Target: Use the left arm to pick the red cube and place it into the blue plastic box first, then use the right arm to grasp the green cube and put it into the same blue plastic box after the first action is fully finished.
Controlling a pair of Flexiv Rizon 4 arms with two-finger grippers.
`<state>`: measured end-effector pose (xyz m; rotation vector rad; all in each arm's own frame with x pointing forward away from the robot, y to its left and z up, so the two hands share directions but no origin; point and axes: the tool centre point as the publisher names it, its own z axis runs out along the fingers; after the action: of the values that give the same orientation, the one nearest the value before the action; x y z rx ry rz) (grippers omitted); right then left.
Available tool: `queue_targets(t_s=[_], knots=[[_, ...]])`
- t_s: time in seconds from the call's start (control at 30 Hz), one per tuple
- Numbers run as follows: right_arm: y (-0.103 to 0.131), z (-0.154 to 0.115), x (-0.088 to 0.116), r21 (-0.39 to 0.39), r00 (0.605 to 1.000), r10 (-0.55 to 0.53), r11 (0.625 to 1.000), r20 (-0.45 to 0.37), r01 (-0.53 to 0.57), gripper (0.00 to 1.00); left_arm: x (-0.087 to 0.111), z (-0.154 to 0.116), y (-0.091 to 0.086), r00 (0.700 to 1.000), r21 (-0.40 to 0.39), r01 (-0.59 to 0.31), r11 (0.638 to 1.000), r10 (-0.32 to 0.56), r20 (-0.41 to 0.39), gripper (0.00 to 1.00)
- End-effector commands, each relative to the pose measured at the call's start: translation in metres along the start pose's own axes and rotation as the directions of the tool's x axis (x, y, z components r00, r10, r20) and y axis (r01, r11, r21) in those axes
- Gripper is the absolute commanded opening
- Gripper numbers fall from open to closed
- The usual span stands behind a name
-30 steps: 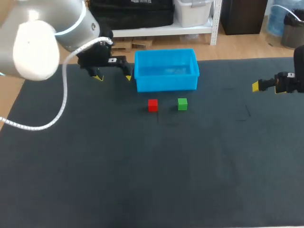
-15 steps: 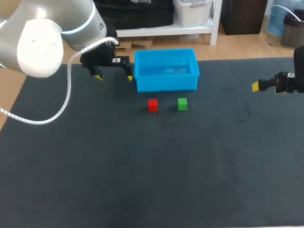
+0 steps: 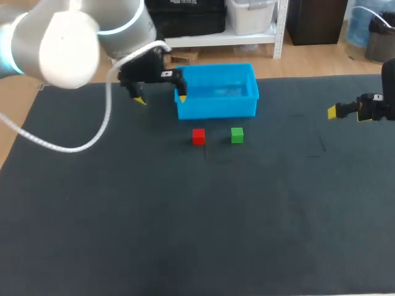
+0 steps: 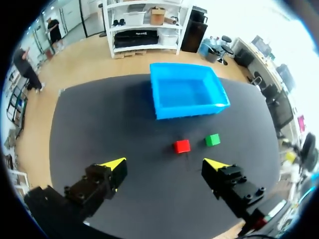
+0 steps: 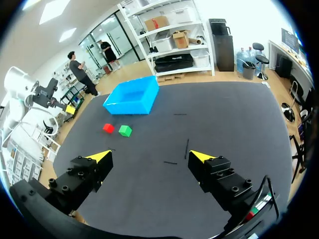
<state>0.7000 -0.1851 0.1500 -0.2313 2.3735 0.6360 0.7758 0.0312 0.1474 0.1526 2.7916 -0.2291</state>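
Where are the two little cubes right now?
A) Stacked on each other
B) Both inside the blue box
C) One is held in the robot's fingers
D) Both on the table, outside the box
D: the red cube and green cube sit side by side on the table, outside the blue box.

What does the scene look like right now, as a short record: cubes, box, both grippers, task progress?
red cube: on the table, in front of the box, untouched
green cube: on the table, right of the red cube, apart from it
blue plastic box: upright, nothing inside
left gripper: open, empty, by the box's left end, cubes ahead of it
right gripper: open, empty, at the table's right side, far from the cubes
progress: neither cube picked yet
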Motion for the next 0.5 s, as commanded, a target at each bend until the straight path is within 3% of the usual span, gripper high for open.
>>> queue_targets(t_s=[0.03, 0.5], knots=[[0.000, 0.000, 0.000, 0.000, 1.000, 0.000, 1.000, 0.000, 0.000, 1.00, -0.022, 0.019, -0.014, 0.996, -0.010, 0.025, 1.000, -0.026, -0.082, 1.00], [0.000, 0.000, 0.000, 0.000, 1.000, 0.000, 1.000, 0.000, 0.000, 1.00, -0.023, 0.060, -0.045, 0.985, -0.035, 0.005, 0.999, -0.011, -0.170, 1.00]])
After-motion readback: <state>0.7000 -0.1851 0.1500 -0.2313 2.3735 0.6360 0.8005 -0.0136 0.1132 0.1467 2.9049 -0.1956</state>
